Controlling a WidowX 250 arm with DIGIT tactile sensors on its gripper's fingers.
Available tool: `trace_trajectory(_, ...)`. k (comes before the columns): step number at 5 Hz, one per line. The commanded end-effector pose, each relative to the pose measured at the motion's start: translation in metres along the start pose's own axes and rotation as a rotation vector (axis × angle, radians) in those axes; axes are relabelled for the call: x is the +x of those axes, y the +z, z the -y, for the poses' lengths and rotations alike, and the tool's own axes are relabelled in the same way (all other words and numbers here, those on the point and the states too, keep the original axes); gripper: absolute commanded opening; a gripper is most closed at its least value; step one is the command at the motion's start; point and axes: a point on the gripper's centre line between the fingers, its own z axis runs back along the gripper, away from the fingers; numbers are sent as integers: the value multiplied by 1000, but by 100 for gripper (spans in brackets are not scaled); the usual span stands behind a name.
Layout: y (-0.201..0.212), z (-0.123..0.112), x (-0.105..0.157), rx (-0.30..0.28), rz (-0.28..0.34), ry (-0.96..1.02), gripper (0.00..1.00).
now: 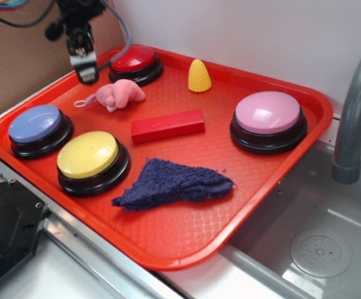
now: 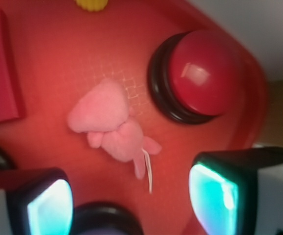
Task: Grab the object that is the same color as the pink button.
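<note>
Gripper is held wide open and empty above the tray, with the pink plush toy seen just below its fingers.

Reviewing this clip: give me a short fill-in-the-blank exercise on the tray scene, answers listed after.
1. The pink plush toy lies nearest the button topped in ____.
2. The gripper hangs above the tray with its jaws ____.
3. The red block lies between the plush toy and the ____ cloth.
4. The pink button stands nearest the tray's ____ side.

Answers: red; open; blue; sink
</note>
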Motion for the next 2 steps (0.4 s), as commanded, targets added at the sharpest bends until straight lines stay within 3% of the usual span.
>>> trace_trajectory(1,-38,7,1,-47,-64,-81,100)
trace_trajectory(2,-50,16,8,-86,-64,-90,100)
